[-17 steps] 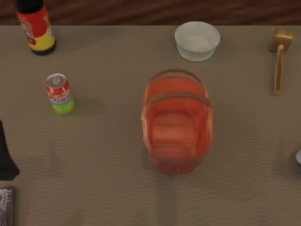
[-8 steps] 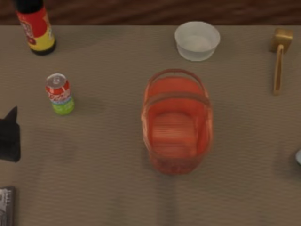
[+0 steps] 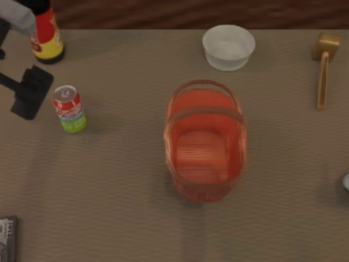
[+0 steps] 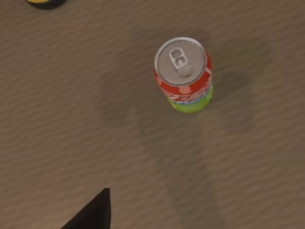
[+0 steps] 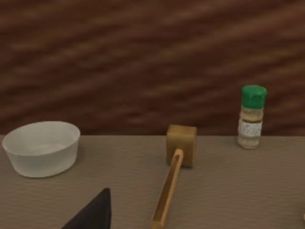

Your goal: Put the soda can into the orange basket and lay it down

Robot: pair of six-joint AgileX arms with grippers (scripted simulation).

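The soda can (image 3: 69,108) stands upright near the table's left side, silver top up, red above and lime-green below; the left wrist view looks down on the soda can (image 4: 183,75). My left gripper (image 3: 31,93) hovers just left of it, apart from it, open and holding nothing; one dark fingertip (image 4: 95,214) shows in its wrist view. The orange basket (image 3: 205,143) sits mid-table, handle arched across it, with nothing inside. My right arm is parked at the right edge, and only a dark fingertip (image 5: 95,212) of its open gripper shows.
A dark-capped bottle with a red-yellow label (image 3: 42,33) stands at the back left, close behind my left arm. At the back stands a white bowl (image 3: 228,47), and a wooden mallet (image 3: 323,68) lies at the back right. A green-capped shaker (image 5: 251,117) stands beyond the mallet.
My left gripper has swung from the table's left edge toward the back, ending beside the soda can. The can, the basket and the right arm have not moved.
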